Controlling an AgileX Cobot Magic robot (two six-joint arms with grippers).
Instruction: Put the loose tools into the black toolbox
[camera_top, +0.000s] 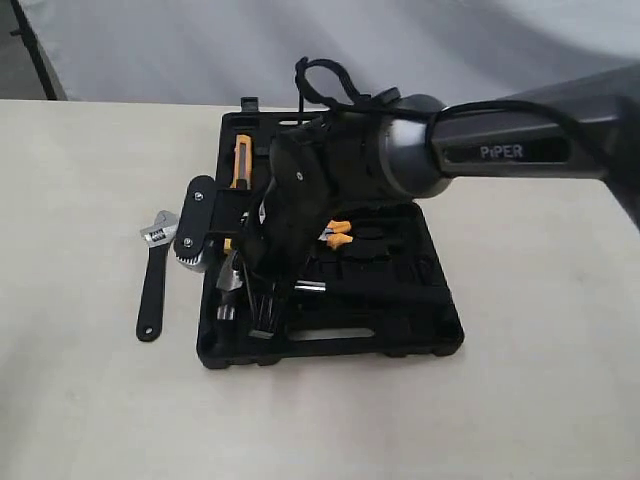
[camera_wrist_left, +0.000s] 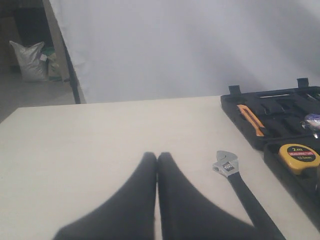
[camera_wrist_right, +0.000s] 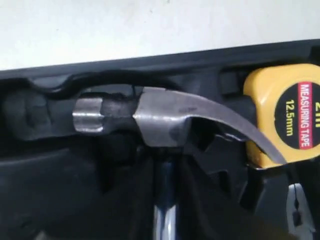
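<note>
The black toolbox (camera_top: 410, 340) lies open on the table. The claw hammer's steel head (camera_wrist_right: 160, 120) is over a recess at the case's edge, also visible under the arm (camera_top: 229, 279). My right gripper (camera_wrist_right: 166, 172) reaches down into the case (camera_top: 262, 318), with its dark fingers shut on the hammer's shiny shaft. The adjustable wrench (camera_top: 153, 285) lies on the table left of the case. My left gripper (camera_wrist_left: 157, 159) hovers shut and empty over bare table, left of the wrench (camera_wrist_left: 235, 175). The tape roll shows only as a white-purple patch (camera_wrist_left: 312, 121) inside the case.
A yellow tape measure (camera_wrist_right: 285, 107) sits in the case beside the hammer's claw, also seen in the left wrist view (camera_wrist_left: 298, 155). Orange-handled pliers (camera_top: 338, 233) and an orange knife (camera_top: 241, 160) lie in other recesses. A grey backdrop stands behind the table.
</note>
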